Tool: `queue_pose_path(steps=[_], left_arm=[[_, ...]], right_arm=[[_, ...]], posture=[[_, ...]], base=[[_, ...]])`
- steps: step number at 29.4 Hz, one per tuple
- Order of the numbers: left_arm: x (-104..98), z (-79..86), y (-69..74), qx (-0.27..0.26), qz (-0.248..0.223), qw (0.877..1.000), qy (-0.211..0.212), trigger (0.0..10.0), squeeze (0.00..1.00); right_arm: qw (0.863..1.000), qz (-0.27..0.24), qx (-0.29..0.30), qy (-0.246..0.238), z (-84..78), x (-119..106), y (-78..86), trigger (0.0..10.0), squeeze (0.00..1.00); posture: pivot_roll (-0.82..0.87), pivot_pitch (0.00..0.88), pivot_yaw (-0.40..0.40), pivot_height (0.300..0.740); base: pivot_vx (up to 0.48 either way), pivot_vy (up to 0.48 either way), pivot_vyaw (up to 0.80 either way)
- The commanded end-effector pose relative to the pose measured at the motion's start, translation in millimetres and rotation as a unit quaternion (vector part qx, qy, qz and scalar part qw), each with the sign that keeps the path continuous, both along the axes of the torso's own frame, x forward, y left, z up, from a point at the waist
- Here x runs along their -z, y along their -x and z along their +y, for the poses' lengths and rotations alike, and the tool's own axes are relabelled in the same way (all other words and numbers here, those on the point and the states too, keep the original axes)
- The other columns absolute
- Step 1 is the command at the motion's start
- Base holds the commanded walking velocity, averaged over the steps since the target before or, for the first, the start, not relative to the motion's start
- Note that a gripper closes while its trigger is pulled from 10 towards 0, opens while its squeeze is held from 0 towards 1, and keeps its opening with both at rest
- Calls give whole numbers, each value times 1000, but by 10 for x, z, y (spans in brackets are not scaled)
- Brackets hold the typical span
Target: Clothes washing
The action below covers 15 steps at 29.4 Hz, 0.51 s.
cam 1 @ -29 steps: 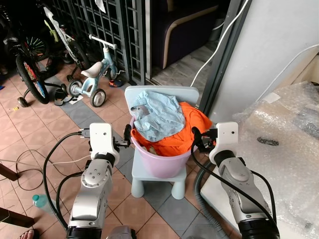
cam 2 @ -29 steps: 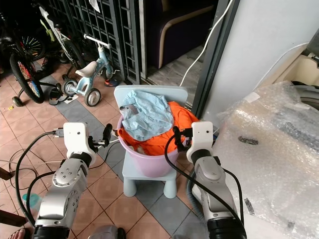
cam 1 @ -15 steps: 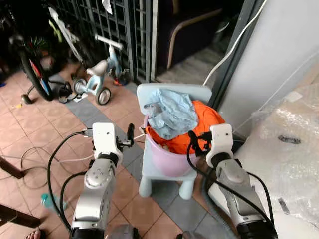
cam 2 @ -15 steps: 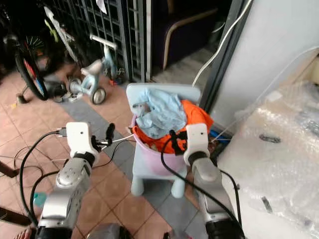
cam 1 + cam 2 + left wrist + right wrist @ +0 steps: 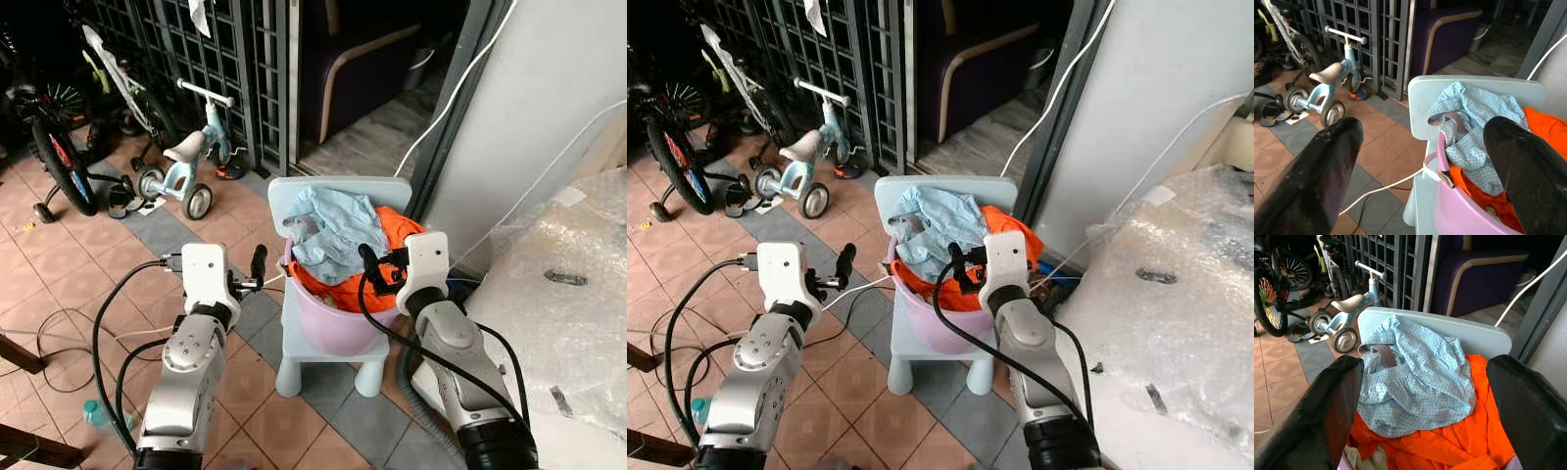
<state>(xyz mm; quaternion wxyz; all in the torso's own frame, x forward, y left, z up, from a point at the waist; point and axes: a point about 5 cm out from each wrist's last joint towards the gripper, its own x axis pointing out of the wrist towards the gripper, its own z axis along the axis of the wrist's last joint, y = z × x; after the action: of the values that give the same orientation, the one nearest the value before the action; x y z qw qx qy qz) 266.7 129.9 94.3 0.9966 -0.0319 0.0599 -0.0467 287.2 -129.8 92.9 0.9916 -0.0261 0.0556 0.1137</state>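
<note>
A pink laundry basket (image 5: 331, 325) stands on a small pale blue chair (image 5: 391, 186). A light blue dotted garment (image 5: 333, 227) lies on top of it, over an orange garment (image 5: 403, 228). My right gripper (image 5: 377, 266) is open just above the orange cloth at the basket's right side; in the right wrist view its fingers (image 5: 1327, 406) frame the dotted garment (image 5: 1415, 382). My left gripper (image 5: 257, 266) hangs open beside the basket's left rim, a short gap away. The left wrist view looks at the pink rim (image 5: 1459, 210) and the chair back (image 5: 1422, 98).
A child's tricycle (image 5: 184, 164) and a bicycle (image 5: 54, 147) stand at the back left before a metal grille (image 5: 225, 59). A bubble-wrapped appliance (image 5: 563, 294) fills the right. Cables (image 5: 59, 323) and a bottle (image 5: 98, 413) lie on the tiled floor; a grey hose (image 5: 416, 392) runs beside the chair.
The camera has shifted. My right gripper has moved from beside the basket's right rim to above the orange cloth. The left gripper stays open near the left rim.
</note>
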Motion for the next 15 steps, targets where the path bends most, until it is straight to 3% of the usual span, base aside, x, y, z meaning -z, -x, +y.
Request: queue_pose_path(steps=[1,2,4,11,15], left_arm=[[-42,-2,-13,0,-8,1000,2,10000,0],[-42,-3,-13,1,-8,1000,2,10000,0],[-41,-3,-12,0,-7,1000,3,10000,0],[-40,-8,-9,1,-5,1000,4,10000,0],[-40,-13,-10,2,-5,1000,6,10000,0]], right_arm=[[1000,-15,0,4,-8,-21,4,10000,0],[1000,-21,3,5,-13,-32,5,10000,0],[1000,15,16,12,-51,63,-6,10000,0],[999,31,7,17,-64,125,17,10000,0],[999,38,-9,-7,-14,134,43,10000,0]], posture=[[-23,2,-16,740],[-23,2,-16,740],[-26,3,-15,740],[-26,6,-14,740],[-26,8,-14,740]], base=[[311,0,0],[311,0,0],[317,0,0],[347,0,0],[429,0,0]])
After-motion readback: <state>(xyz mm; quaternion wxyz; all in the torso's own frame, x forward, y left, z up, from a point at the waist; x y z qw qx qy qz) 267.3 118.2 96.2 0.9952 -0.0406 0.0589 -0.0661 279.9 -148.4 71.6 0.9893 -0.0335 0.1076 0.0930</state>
